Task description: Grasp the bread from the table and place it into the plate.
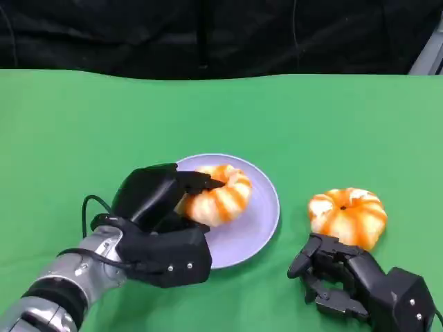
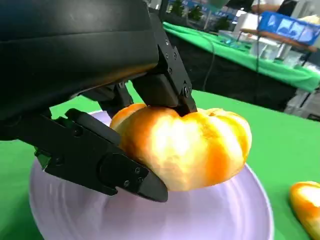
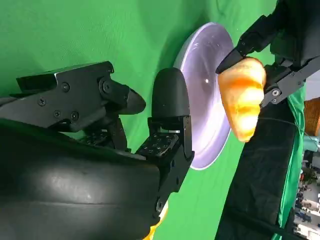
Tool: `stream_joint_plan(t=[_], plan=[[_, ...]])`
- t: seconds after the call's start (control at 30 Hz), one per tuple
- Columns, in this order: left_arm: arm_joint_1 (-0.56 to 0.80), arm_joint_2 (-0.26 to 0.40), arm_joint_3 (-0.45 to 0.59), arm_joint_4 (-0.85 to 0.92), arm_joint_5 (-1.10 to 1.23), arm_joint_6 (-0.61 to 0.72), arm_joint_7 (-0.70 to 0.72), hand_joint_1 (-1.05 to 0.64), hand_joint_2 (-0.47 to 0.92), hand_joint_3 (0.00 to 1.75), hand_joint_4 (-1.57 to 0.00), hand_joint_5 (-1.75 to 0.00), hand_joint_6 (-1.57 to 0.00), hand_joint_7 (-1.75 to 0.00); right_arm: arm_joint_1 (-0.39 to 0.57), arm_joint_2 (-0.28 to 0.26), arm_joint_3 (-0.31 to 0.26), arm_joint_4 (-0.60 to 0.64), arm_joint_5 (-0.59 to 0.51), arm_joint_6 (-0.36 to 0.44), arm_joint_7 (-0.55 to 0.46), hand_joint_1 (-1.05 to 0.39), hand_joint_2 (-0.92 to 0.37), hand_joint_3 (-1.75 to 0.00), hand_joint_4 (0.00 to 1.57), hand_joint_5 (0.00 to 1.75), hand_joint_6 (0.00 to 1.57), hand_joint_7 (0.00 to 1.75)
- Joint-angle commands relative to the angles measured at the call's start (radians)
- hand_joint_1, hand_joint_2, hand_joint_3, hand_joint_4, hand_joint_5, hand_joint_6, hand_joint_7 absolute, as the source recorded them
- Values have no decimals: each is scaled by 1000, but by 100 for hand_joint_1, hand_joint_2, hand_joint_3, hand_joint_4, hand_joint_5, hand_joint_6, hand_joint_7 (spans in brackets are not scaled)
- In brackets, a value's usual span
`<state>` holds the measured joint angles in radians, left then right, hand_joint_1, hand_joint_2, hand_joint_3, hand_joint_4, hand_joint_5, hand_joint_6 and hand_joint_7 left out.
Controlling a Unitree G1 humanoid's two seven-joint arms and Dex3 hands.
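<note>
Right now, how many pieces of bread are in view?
2. One bread is held by the left hand over the plate; the other bread sits on the green table, just beyond the right hand.

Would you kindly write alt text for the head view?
The robot's left hand holds an orange-striped bread roll over a round lilac plate on a green table. A second striped roll lies beside the plate, the right hand just before it.

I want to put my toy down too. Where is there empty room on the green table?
The far green table behind the plate is bare, also the strip between plate and second bread. Crowded: the left hand holds bread over the plate; the right hand sits by the other bread.
</note>
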<state>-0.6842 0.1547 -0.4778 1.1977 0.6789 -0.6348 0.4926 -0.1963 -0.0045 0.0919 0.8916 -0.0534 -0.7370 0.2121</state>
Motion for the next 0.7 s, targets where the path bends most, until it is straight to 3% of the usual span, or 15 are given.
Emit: stream_joint_plan(t=[0.03, 0.2, 0.47, 0.7], plan=[[-18, 18, -10, 10, 5, 23, -14, -22, 92, 7, -90, -10, -100, 0, 14, -7, -1, 14, -1, 14, 10, 2, -88, -62, 67, 173, 73, 131], [-18, 19, -11, 15, 1, 22, -18, -27, 92, 8, -84, -3, -86, 0, 15, -10, -2, 16, -3, 14, 9, 1, -89, -60, 67, 173, 72, 132], [-22, 19, -16, 20, -3, 28, -39, -34, 92, 9, -83, -1, -82, 0, 17, -11, -1, 13, -4, 14, 9, 1, -91, -57, 66, 174, 71, 134], [-22, 24, -27, 17, 3, 28, -53, -58, 92, 26, -78, 0, -70, 0, 20, -10, 0, 8, -7, 17, 5, 1, -91, -56, 66, 174, 71, 134]])
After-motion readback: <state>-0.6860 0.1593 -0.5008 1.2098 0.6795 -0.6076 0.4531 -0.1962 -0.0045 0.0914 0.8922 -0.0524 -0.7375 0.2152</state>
